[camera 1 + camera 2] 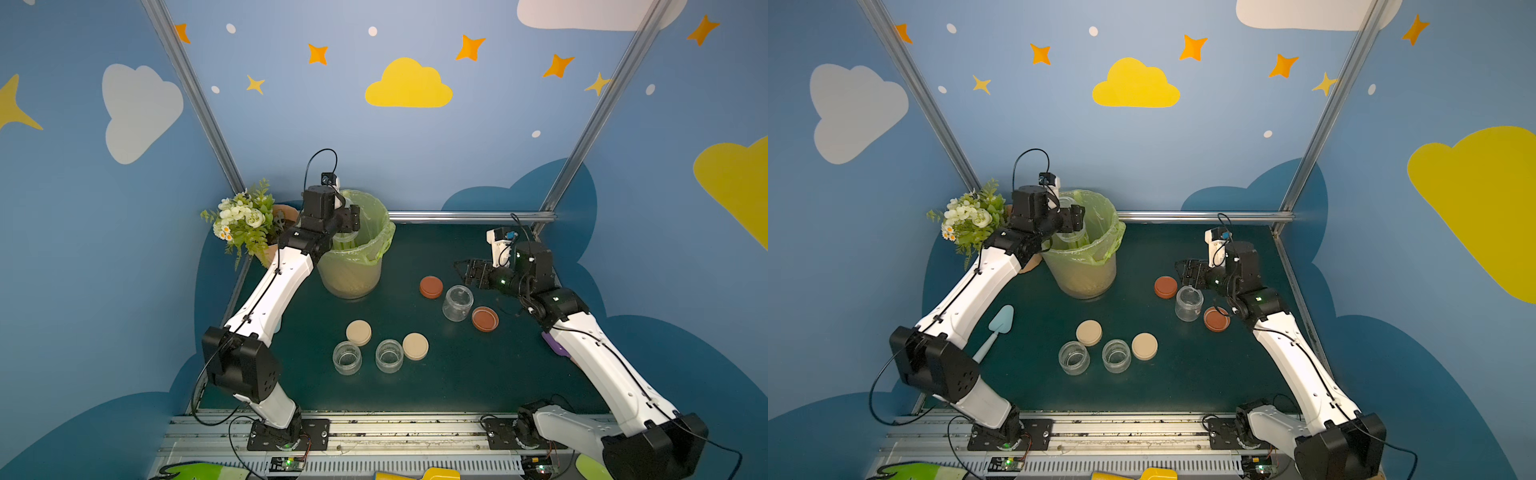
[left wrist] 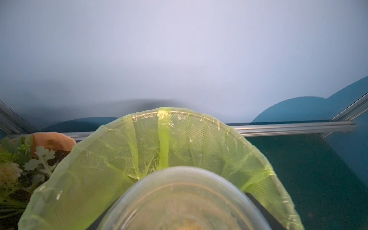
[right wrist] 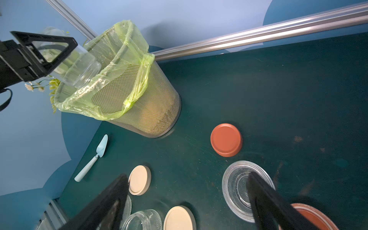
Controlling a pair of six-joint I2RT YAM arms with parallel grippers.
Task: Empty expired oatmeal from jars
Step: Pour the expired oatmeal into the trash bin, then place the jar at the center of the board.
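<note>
The left gripper [image 3: 63,52] clasped a squat clear glass jar [image 3: 79,67], tilted mouth-down over the rim of a mesh bin [image 3: 151,111] lined with a green bag. The held glass looked almost clear, with only a trace of pale tan oatmeal [image 2: 191,227] behind it. Two front jars [image 1: 347,357] and a third jar [image 1: 457,303] stood open and empty beside two beige lids [image 1: 358,332] and two rust lids [image 1: 431,286]. The right gripper [image 1: 467,270] hung near the third jar, jaws spread, holding nothing. The table [image 1: 457,382] was dark green, with a flower pot [image 1: 249,220] in the corner. Blue walls carried painted clouds and stars.
</note>
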